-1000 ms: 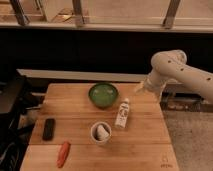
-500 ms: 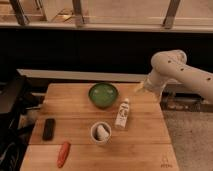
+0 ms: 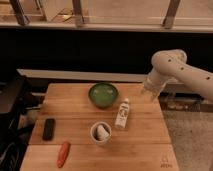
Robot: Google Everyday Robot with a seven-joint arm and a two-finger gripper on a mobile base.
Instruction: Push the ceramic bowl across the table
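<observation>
The green ceramic bowl (image 3: 103, 94) sits upright on the far middle part of the light-brown wooden table (image 3: 75, 110). My gripper (image 3: 148, 93) hangs from the white arm (image 3: 180, 70) over the table's far right edge, to the right of the bowl and apart from it. It is well above the table, to the right of and behind the lying white bottle.
A white bottle (image 3: 122, 113) lies right of the bowl. A white cup (image 3: 100, 132) with something inside stands in front of the bowl. A black device (image 3: 48, 128) and an orange carrot-like thing (image 3: 63, 153) lie at the left front. A dark chair (image 3: 10, 115) stands left.
</observation>
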